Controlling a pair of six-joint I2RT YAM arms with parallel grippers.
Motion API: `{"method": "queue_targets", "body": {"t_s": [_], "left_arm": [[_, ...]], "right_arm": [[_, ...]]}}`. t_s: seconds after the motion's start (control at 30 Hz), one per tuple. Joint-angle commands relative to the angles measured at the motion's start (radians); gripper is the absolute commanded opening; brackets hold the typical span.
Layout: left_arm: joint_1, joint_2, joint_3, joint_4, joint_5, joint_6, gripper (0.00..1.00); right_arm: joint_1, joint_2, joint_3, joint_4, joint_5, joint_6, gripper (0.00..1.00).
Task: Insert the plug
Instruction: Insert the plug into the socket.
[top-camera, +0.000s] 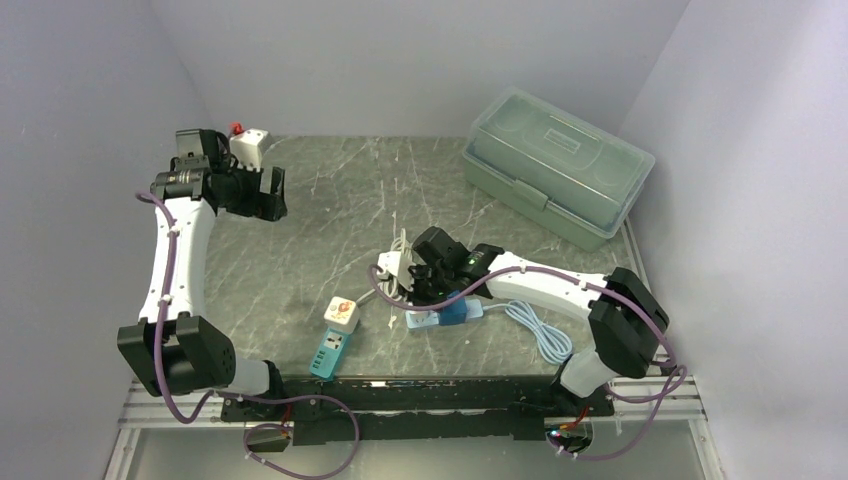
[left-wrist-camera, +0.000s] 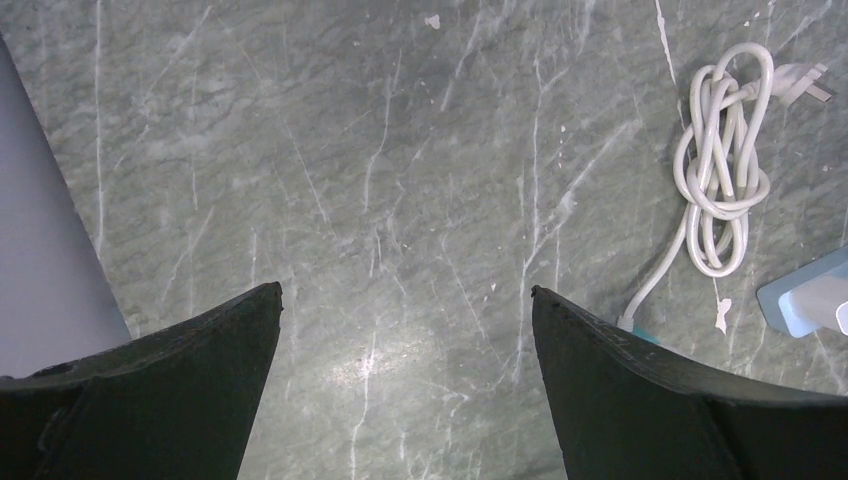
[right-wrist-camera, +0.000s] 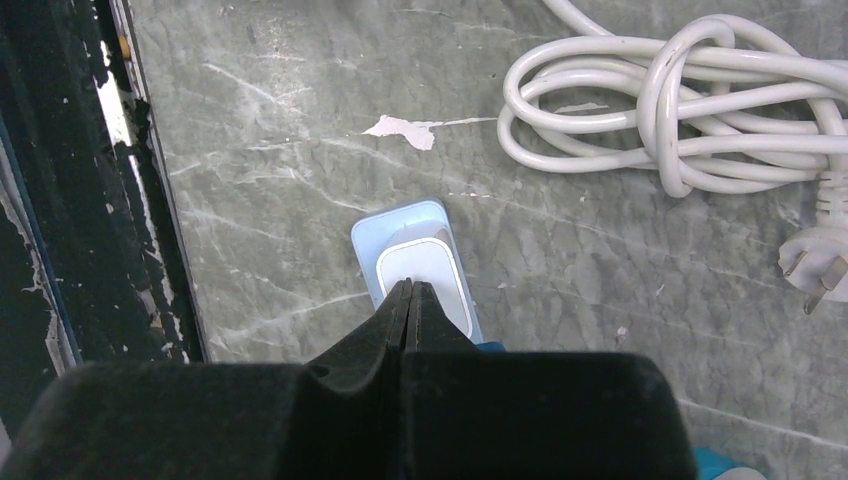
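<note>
A light blue power strip (right-wrist-camera: 415, 262) lies on the grey marble table; it also shows in the top view (top-camera: 428, 320). A white cable coil (right-wrist-camera: 680, 100) with a white plug (right-wrist-camera: 815, 272) lies beside it, apart from the strip. The coil also shows in the top view (top-camera: 396, 262) and in the left wrist view (left-wrist-camera: 722, 165). My right gripper (right-wrist-camera: 410, 286) is shut and empty, its tips just over the strip's white face; it also shows in the top view (top-camera: 424, 280). My left gripper (left-wrist-camera: 405, 292) is open and empty, raised over bare table at the far left (top-camera: 266, 195).
A green lidded toolbox (top-camera: 556, 165) stands at the back right. A white cube adapter (top-camera: 341, 313) and a teal adapter (top-camera: 328, 353) lie left of the strip. A second, light blue cable (top-camera: 540, 332) lies to its right. The white block with a red part (top-camera: 250, 146) at the back left is part of my left arm's wrist.
</note>
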Motion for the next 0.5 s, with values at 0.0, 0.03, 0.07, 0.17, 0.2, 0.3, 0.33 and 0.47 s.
{"method": "queue_targets", "body": {"t_s": [0.0, 0.03, 0.07, 0.17, 0.2, 0.3, 0.33, 0.47], "left_arm": [[0.008, 0.008, 0.055, 0.019, 0.016, 0.017, 1.0], [0.008, 0.009, 0.059, 0.019, 0.016, 0.017, 1.0], [0.008, 0.011, 0.064, 0.018, 0.016, 0.018, 1.0], [0.009, 0.016, 0.074, 0.012, 0.015, 0.022, 1.0], [0.009, 0.017, 0.077, 0.009, 0.015, 0.023, 1.0], [0.009, 0.018, 0.082, 0.004, 0.016, 0.024, 1.0], [0.01, 0.017, 0.083, 0.003, 0.016, 0.024, 1.0], [0.01, 0.014, 0.088, -0.001, 0.016, 0.03, 1.0]], "right_arm": [[-0.004, 0.07, -0.089, -0.165, 0.026, 0.051, 0.0], [-0.004, 0.071, -0.094, -0.164, 0.025, 0.057, 0.0], [-0.006, 0.073, -0.098, -0.163, 0.026, 0.066, 0.0], [-0.007, 0.084, -0.101, -0.163, 0.019, 0.07, 0.0], [-0.008, 0.091, -0.096, -0.167, 0.02, 0.071, 0.0], [-0.009, 0.093, -0.077, -0.176, 0.019, 0.068, 0.0], [-0.009, 0.087, -0.071, -0.176, 0.02, 0.07, 0.0], [-0.024, 0.026, -0.047, -0.132, 0.086, 0.12, 0.0]]}}
